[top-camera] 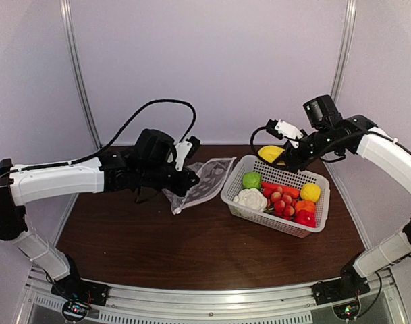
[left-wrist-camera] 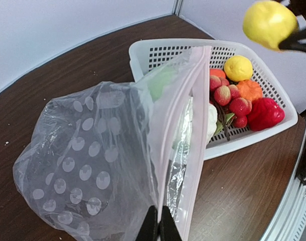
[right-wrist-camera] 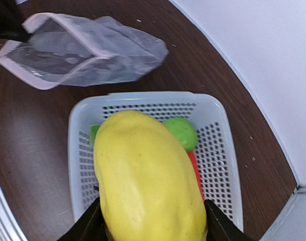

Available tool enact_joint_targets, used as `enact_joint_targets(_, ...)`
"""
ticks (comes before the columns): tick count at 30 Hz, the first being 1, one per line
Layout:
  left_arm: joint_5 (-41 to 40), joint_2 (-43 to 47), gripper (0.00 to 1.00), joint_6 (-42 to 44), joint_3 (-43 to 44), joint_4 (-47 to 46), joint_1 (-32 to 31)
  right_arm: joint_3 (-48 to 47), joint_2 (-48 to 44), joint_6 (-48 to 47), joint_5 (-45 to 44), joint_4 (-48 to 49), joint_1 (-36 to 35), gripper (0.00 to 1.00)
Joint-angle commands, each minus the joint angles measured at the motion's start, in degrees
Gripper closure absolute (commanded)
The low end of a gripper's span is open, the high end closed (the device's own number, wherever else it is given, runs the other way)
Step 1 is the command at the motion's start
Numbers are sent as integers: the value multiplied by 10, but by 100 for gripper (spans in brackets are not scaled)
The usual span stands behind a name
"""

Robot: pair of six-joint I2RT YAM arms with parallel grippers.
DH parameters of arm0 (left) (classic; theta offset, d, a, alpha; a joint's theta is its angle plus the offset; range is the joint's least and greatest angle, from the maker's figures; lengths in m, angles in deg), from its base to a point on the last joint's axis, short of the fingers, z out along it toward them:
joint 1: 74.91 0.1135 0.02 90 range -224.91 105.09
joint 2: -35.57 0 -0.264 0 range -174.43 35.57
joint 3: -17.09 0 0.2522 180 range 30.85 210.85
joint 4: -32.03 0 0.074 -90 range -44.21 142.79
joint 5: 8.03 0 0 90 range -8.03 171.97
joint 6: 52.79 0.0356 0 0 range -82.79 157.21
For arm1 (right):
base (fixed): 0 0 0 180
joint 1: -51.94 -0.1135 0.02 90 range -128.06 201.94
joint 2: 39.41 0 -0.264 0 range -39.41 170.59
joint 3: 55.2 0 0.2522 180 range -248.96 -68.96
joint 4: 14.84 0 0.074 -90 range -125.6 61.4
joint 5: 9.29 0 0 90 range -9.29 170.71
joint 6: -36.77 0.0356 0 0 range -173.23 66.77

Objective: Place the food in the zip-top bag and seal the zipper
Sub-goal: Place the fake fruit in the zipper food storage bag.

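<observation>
a big yellow fruit (right-wrist-camera: 147, 170) fills the right pincer (right-wrist-camera: 153, 228) over the basket (top-camera: 313, 226); the left pincer (left-wrist-camera: 158, 228), closed, pinches the limp bag (left-wrist-camera: 92, 165) by its rim, and the narrow mouth may snag the fruit.

A white mesh basket (top-camera: 259, 217) stands flat on a dark brown wooden table (top-camera: 192, 250), at about 3 o'clock from the table's middle in the top view, its long sides running from 10 o'clock to 4 o'clock. Pale walls (top-camera: 212, 61) close the table in at 12, 9 and 3 o'clock. Two thin metal posts rise at the back corners, one at 11 o'clock (top-camera: 80, 74) and one at 1 o'clock (top-camera: 340, 54). A ribbed metal rail (top-camera: 212, 297) runs along the table's edge at 6 o'clock.
</observation>
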Motion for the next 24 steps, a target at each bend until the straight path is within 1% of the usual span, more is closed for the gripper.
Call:
enact_joint_targets(1, 5, -29, 100, -66, 30, -45, -4, -7, -9, -3, 119, -46, -91, 52)
enact_joint_targets(4, 12, -46, 100, -104, 47, -57, -10, -31, 19, 18, 160, -41, -135, 53)
enact_joint_targets(6, 5, -54, 100, -118, 60, -57, -16, -63, 55, 45, 178, -44, -157, 54)
enact_joint_targets(8, -9, -56, 100, -133, 64, -59, -23, -99, 97, 81, 200, -49, -162, 59)
enact_joint_targets(9, -16, -54, 100, -137, 64, -63, -27, -112, 114, 99, 206, -47, -162, 60)
enact_joint_targets(14, -48, -33, 100, -160, 39, -111, -41, -126, 161, 188, 206, -13, -162, 58)
enact_joint_targets(17, -64, -17, 100, -172, 24, -143, -49, -123, 169, 217, 190, 3, -162, 58)
enact_joint_targets(21, -83, -3, 100, -172, 17, -157, -58, -121, 176, 244, 160, 8, -160, 58)
enact_joint_targets(24, -68, 3, 100, -165, 11, -188, -62, -126, 185, 267, 140, 11, -155, 58)
